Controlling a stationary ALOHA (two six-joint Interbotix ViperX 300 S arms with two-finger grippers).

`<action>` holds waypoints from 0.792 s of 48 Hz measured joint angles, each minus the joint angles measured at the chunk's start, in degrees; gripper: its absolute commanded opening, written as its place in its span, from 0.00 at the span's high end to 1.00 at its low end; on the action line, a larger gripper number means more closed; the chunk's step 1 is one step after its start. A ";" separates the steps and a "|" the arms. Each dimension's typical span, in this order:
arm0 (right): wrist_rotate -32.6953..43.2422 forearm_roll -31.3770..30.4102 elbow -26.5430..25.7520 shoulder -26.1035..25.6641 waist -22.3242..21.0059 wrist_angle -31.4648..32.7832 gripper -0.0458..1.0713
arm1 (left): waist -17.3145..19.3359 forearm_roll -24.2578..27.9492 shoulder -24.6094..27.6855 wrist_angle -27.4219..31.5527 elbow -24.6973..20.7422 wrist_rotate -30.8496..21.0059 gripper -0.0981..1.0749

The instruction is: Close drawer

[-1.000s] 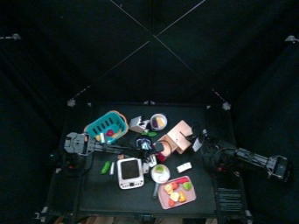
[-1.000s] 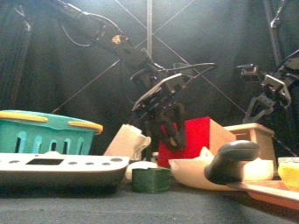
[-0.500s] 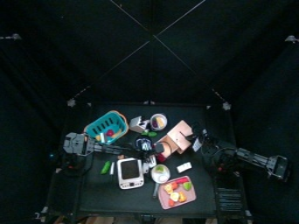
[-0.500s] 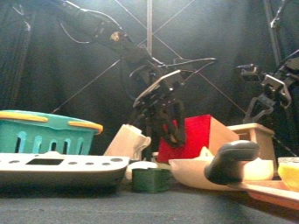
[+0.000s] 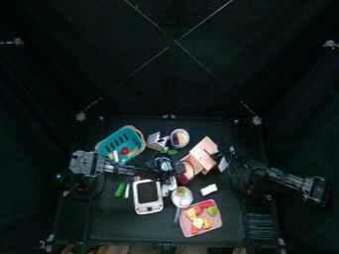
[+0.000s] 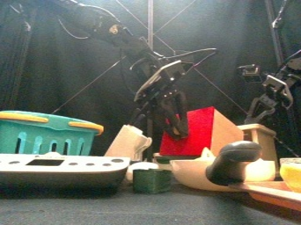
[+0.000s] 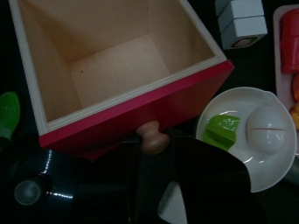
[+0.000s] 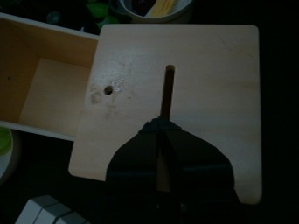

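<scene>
The drawer (image 5: 199,157) is a tan wooden box in the middle of the table, with its red-fronted compartment (image 7: 117,61) slid out and empty. In the left wrist view, a small tan knob (image 7: 149,138) sticks out of the red front (image 7: 140,118). My left gripper (image 6: 165,119) hangs open right at that red front (image 6: 194,132), and its jaws stand beside the knob. My right gripper (image 8: 166,87) is shut, and its tip rests on the flat tan top (image 8: 193,96) of the drawer's case (image 6: 261,141).
A teal basket (image 6: 47,132) stands at the left. A white calculator-like device (image 6: 59,167) lies at the front, with a small green cup (image 6: 150,180) and a white bowl (image 7: 257,131) close beside the drawer. A pink tray (image 5: 199,218) of fruit sits at the front right.
In the front view my left gripper has risen a little. The red drawer front beside it now stands higher and more tilted. The right gripper has stayed put.
</scene>
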 measured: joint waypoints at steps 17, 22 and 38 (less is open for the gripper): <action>0.00 0.00 0.00 0.09 0.00 -0.09 0.93 | 0.79 0.00 0.70 -4.48 0.00 -0.26 0.52; 0.09 0.00 0.00 0.09 0.00 -0.18 0.93 | 1.05 0.00 1.23 -5.63 -0.09 -0.26 0.52; 0.09 0.00 -0.09 0.09 0.00 -0.18 0.93 | 2.11 0.00 2.20 -6.06 0.09 -0.18 0.52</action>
